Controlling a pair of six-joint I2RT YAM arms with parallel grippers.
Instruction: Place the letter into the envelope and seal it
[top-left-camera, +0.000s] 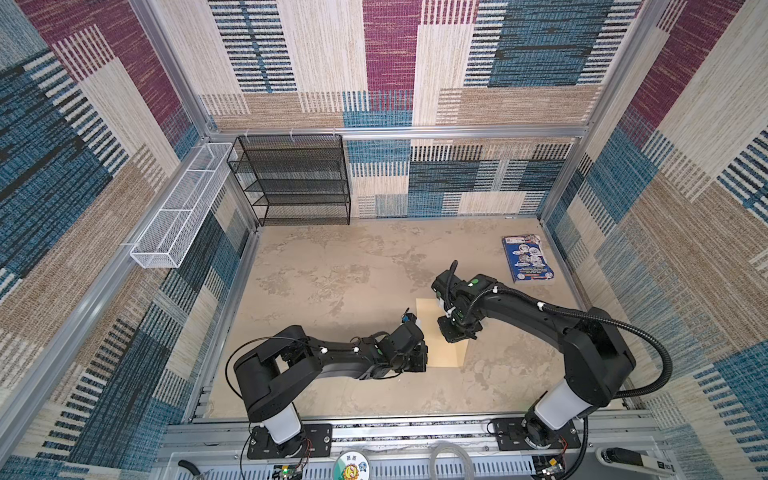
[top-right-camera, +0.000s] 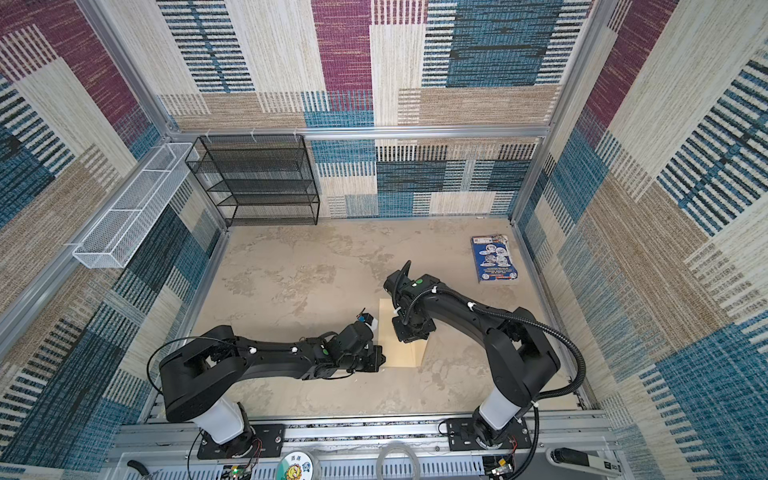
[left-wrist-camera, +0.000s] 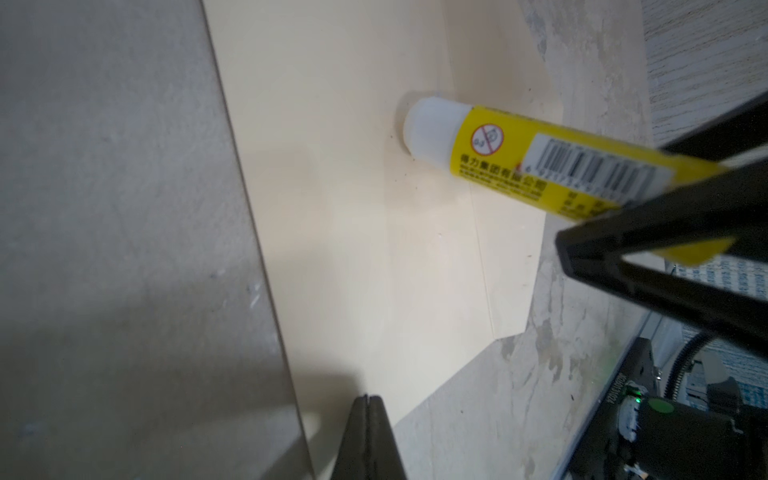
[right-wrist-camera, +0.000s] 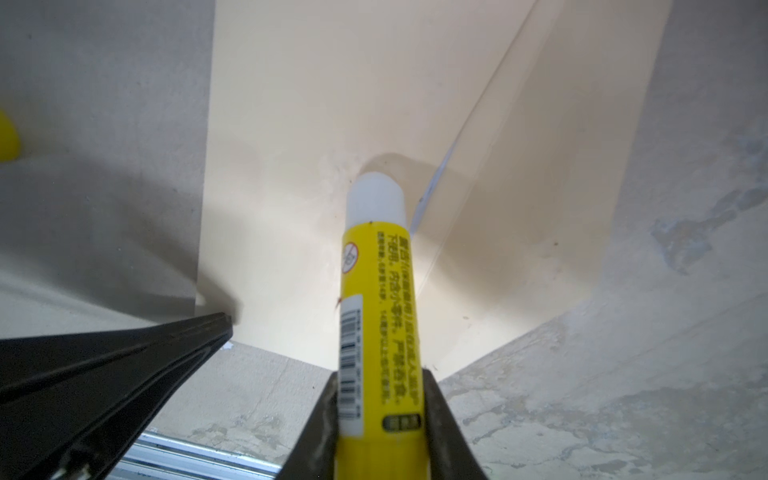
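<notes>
The tan envelope (top-left-camera: 444, 353) (top-right-camera: 401, 353) lies flat on the table between both arms, its flap (right-wrist-camera: 561, 166) folded open. My right gripper (right-wrist-camera: 378, 374) (top-left-camera: 455, 328) is shut on a yellow glue stick (right-wrist-camera: 378, 311) (left-wrist-camera: 498, 153). The stick's white tip touches the envelope (right-wrist-camera: 291, 124) beside the flap crease. My left gripper (left-wrist-camera: 368, 398) (top-left-camera: 415, 357) is shut with nothing between its jaws, and its fingers (right-wrist-camera: 166, 353) reach the envelope's near corner. A thin blue and white edge (right-wrist-camera: 434, 183) shows at the crease. The rest of the letter is hidden.
A glossy blue booklet (top-left-camera: 527, 257) (top-right-camera: 494, 257) lies at the back right of the table. A black wire shelf (top-left-camera: 295, 178) stands against the back wall, and a white wire basket (top-left-camera: 178, 208) hangs on the left wall. A small yellow thing (right-wrist-camera: 6, 137) lies beside the envelope.
</notes>
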